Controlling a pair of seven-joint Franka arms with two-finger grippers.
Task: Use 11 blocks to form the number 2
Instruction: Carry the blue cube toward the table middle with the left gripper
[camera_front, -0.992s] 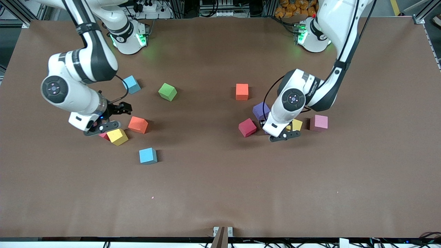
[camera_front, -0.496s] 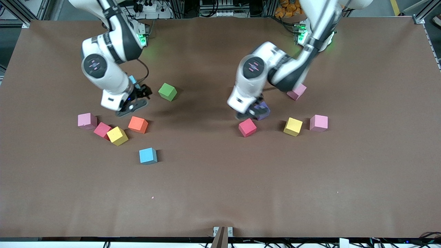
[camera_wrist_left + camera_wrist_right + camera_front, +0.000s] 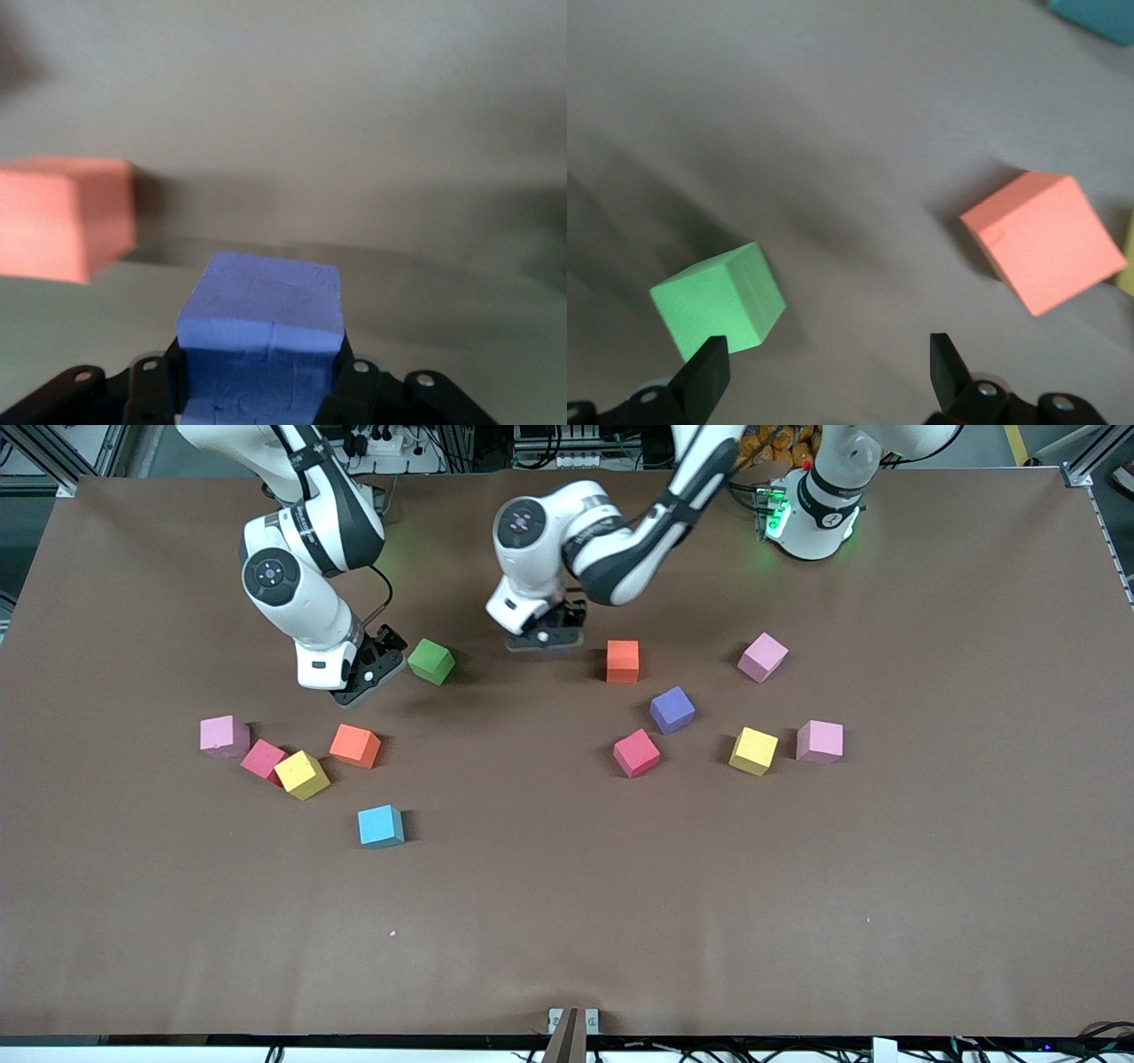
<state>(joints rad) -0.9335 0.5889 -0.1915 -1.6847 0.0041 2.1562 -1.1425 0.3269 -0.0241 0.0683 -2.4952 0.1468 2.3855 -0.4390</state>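
**Left gripper holding a purple block aloft, no numeral started**

Clock directions are taking the table as the front camera shows it, twelve o'clock at the robots' bases.

The left gripper (image 3: 545, 638) is hanging over the table (image 3: 567, 921) toward twelve o'clock, its fingers clamping the held purple block (image 3: 261, 354). An orange block (image 3: 623, 661) is lying at about four o'clock from it. The right gripper (image 3: 368, 673) is hovering toward ten o'clock with its fingers spread apart, and the green block (image 3: 431, 662) is sitting just beside it at two o'clock.

No blocks are lining up into a shape, so the task is looking barely begun. The left arm's next move is probably calling for a chosen bare spot and a level set-down. The right gripper likely needs to straddle the green block before closing.

Thirteen blocks are showing: three pink, two red, two yellow, two orange, two purple counting the held one, one green, one sky blue. They are lying in two loose groups, toward nine and three o'clock.
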